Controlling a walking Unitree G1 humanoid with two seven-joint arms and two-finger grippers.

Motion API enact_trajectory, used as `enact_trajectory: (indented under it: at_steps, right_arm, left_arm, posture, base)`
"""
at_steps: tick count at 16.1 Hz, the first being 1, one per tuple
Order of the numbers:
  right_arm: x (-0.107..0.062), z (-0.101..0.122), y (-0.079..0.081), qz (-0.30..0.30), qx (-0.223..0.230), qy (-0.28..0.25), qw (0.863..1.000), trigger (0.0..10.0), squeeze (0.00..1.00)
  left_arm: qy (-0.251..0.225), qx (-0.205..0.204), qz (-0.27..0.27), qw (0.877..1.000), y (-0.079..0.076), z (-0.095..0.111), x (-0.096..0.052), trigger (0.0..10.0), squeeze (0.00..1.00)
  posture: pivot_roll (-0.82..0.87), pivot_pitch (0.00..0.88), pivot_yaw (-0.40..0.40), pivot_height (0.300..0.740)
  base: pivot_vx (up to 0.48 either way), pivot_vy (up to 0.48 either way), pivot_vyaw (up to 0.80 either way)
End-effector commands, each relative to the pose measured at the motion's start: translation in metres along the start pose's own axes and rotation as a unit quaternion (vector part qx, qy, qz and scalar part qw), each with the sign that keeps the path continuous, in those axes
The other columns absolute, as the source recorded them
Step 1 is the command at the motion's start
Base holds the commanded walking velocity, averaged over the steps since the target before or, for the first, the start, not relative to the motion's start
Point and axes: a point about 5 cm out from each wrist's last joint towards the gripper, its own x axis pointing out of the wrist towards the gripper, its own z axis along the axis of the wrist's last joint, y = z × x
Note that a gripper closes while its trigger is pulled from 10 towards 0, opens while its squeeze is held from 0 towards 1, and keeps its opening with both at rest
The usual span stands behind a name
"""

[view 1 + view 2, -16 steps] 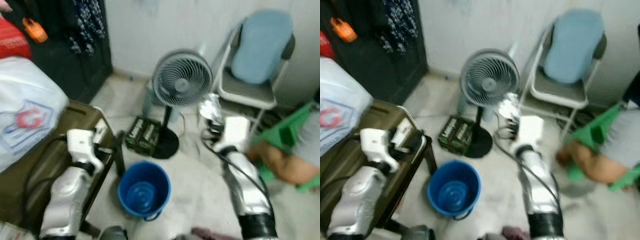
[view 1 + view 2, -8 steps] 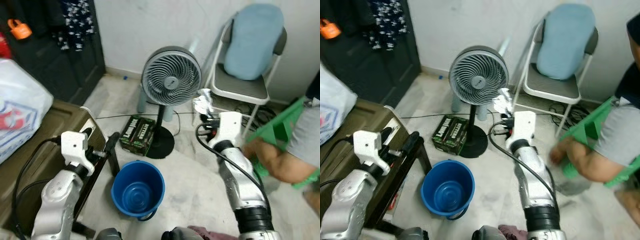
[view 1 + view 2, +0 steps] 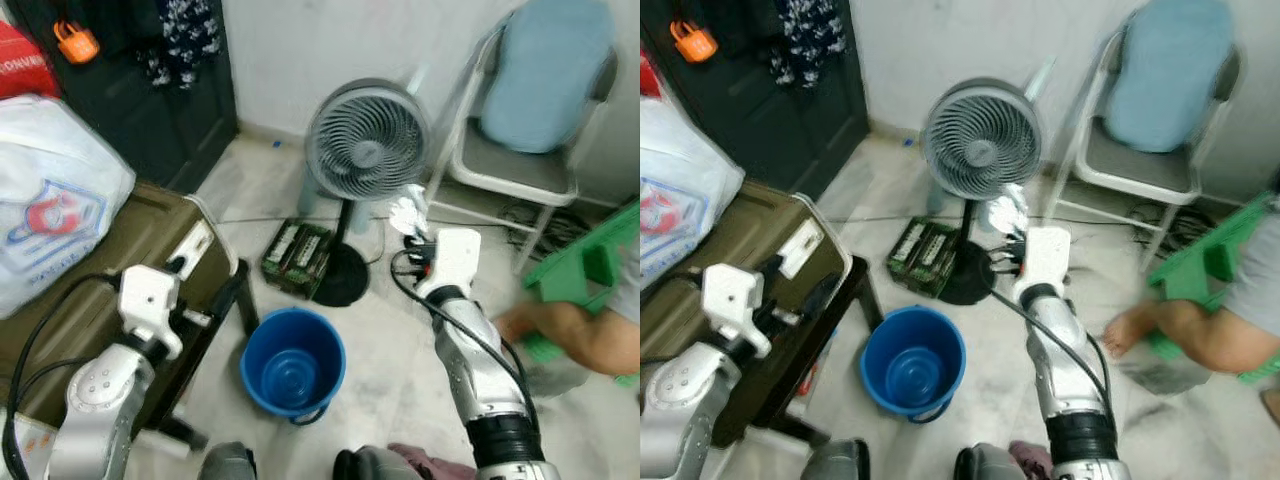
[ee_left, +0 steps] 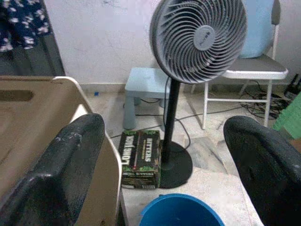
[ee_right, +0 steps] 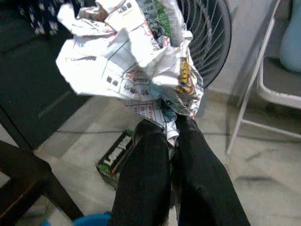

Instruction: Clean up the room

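Note:
My right gripper (image 3: 410, 232) is shut on a crumpled sheet of printed paper (image 5: 136, 61), held up in front of the grey standing fan (image 3: 366, 155). The paper (image 3: 405, 213) sticks up past the fingertips (image 5: 150, 136). A blue bucket (image 3: 293, 365) stands on the floor below and to the left of that gripper, with nothing in it. My left gripper (image 4: 164, 160) is open with nothing between its wide black fingers (image 4: 61, 165). It hangs beside the brown table's (image 3: 95, 290) corner, left of the bucket (image 4: 181, 213).
A green and black carton (image 3: 298, 260) lies by the fan's round base. A folding chair (image 3: 520, 150) with a blue cushion stands at the back right. A person (image 3: 590, 330) crouches at the right with a green stool (image 3: 590, 270). A white bag (image 3: 50, 215) sits on the table.
The camera has shifted, so the whole scene sits differently. My right gripper still holds the paper near the fan, now a little lower. The left gripper stays open by the table.

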Motion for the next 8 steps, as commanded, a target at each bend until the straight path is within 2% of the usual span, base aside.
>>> enact_trajectory:
  at_steps: [1,4,5,6,8]
  right_arm:
    - [0.003,0.001,0.007,0.007,0.0,-0.002,1.0,10.0,0.0]
    - [0.006,0.001,0.01,0.01,0.003,0.0,1.0,10.0,0.0]
    - [0.007,-0.005,0.01,0.005,0.008,0.02,1.0,10.0,0.0]
    - [0.007,-0.013,0.008,-0.01,0.029,0.045,0.998,10.0,0.0]
    - [0.007,-0.026,0.008,-0.017,0.024,0.081,0.996,10.0,0.0]
  left_arm:
    - [0.003,0.009,-0.009,1.0,-0.001,0.003,-0.003,10.0,0.0]
    - [0.0,0.018,-0.019,1.0,-0.005,0.004,-0.003,10.0,0.0]
    - [-0.003,0.016,-0.027,1.0,-0.009,0.005,-0.001,10.0,0.0]
    - [-0.005,0.013,-0.046,0.999,-0.016,0.007,0.0,10.0,0.0]
    - [-0.006,0.01,-0.075,0.997,-0.024,0.008,-0.001,10.0,0.0]
  posture:
    - [0.1,0.165,-0.044,0.74]
    - [0.1,0.167,-0.047,0.74]
    - [0.11,0.175,-0.05,0.74]
    - [0.12,0.182,-0.049,0.74]
    - [0.14,0.192,-0.047,0.74]
  base:
    - [0.0,0.0,0.8]
    - [0.0,0.0,0.8]
    - [0.0,0.0,0.8]
    - [0.0,0.0,0.0]
    - [0.0,0.0,0.0]
